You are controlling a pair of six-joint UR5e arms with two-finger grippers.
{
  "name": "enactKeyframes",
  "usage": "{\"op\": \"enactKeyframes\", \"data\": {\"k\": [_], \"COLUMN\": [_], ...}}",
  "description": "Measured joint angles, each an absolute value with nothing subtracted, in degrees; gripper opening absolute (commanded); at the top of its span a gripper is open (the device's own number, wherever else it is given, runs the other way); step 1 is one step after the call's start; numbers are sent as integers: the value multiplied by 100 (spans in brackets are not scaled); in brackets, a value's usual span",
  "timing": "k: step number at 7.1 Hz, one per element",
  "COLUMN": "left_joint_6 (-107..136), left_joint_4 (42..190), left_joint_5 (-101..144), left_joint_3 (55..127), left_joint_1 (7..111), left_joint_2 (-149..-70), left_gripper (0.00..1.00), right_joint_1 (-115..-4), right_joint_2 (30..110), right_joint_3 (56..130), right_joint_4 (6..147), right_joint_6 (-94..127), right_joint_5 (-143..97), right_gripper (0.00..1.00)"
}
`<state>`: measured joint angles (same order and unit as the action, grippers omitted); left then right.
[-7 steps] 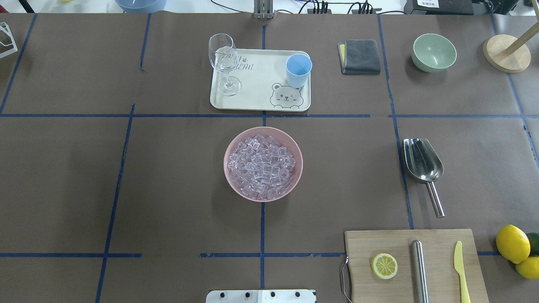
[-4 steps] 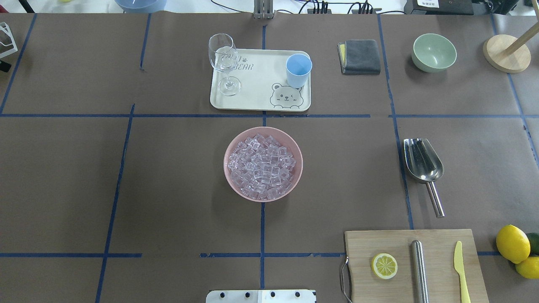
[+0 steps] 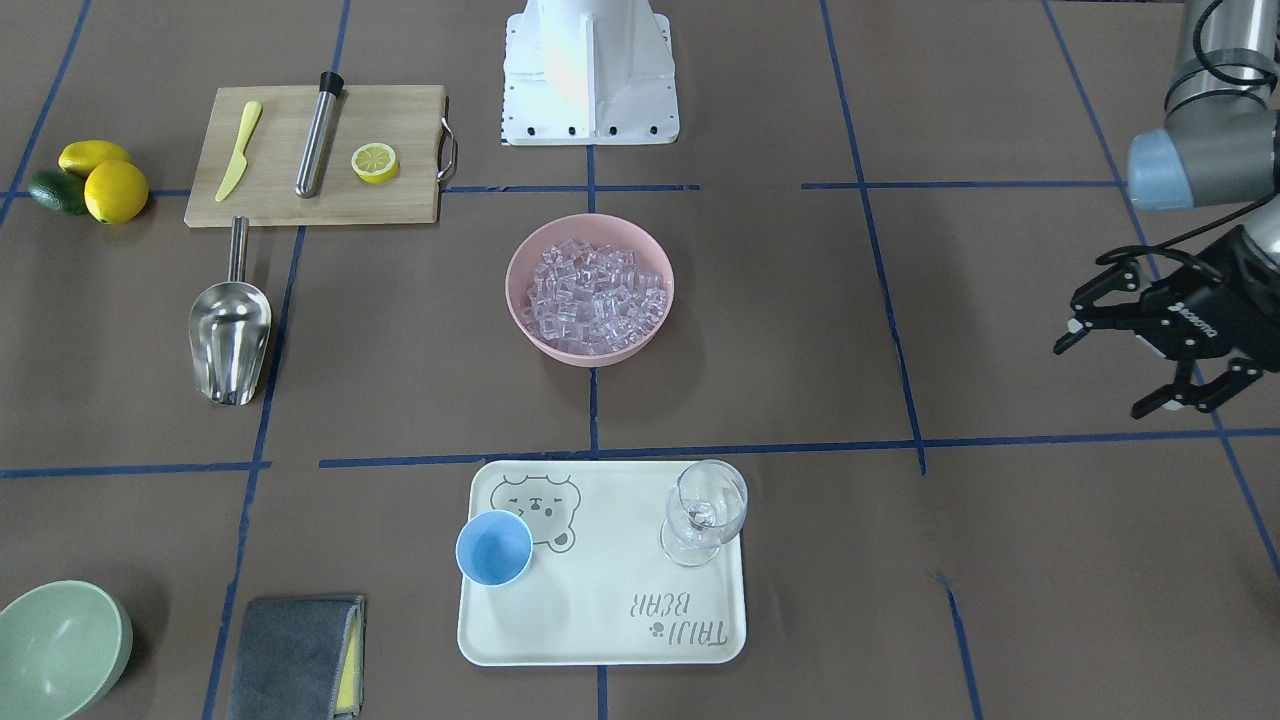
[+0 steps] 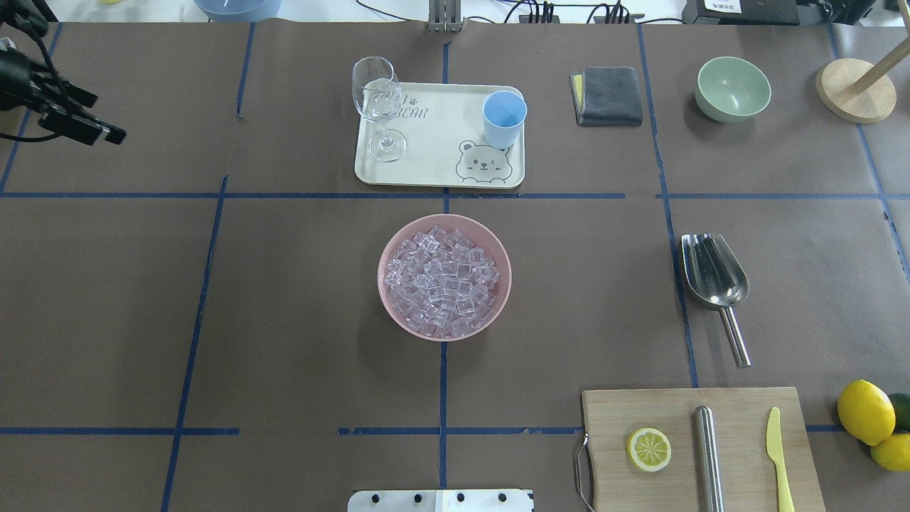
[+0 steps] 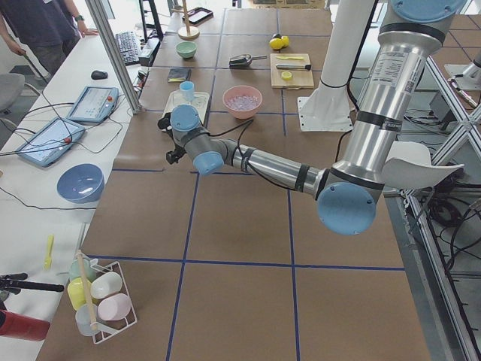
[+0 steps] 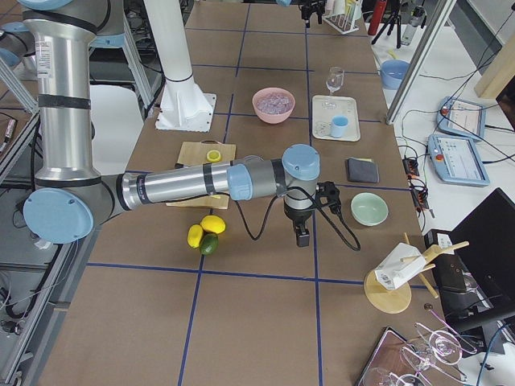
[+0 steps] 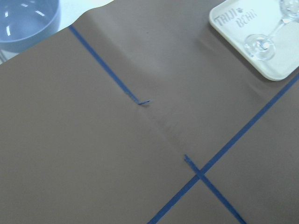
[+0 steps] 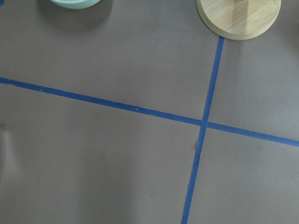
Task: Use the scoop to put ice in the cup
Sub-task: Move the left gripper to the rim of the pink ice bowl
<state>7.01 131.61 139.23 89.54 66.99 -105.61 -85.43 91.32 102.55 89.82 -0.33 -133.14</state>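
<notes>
The ice fills a pink bowl at the table's middle. The light-blue cup stands upright and empty on a cream tray behind the bowl. The steel scoop lies on the table to the right, handle toward the robot. My left gripper is open and empty, far left of the tray; it also shows in the overhead view. My right gripper shows only in the exterior right view, hanging over the table near the lemons; it is open.
A wine glass stands on the tray's left end. A grey cloth, a green bowl and a wooden stand are at the back right. A cutting board with a lemon half, steel cylinder and yellow knife lies front right, lemons beside it.
My left gripper has come into the overhead view at the top left edge. Nothing on the table has moved.
</notes>
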Motion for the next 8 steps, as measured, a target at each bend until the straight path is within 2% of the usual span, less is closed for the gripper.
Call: {"op": "enactKeyframes", "data": {"k": [2,4,6,8], "left_joint_6": [794,814,762,511], "left_joint_4": [14041,14775,14974,15151], "left_joint_5": [13849,12549,11492,11341], "left_joint_3": [8946,8958,8948,8842], "left_joint_1": [5973,4883,3860,3405], "left_joint_2": [-10651,-10852,-11042,-11304], "left_gripper": [100,100,100,100], "right_joint_1": [-8543,-8543,-8543,-8408], "right_joint_2": [9132,9132,9132,9126], "right_joint_3": [10257,10266,10285,10330], "right_joint_4": [8982,8982,8981,8966], "right_joint_6": [-29,-30,-29,-29], "right_joint_5": [-13315,-13315,-13322,-13423], "right_gripper": [100,100,100,100]}}
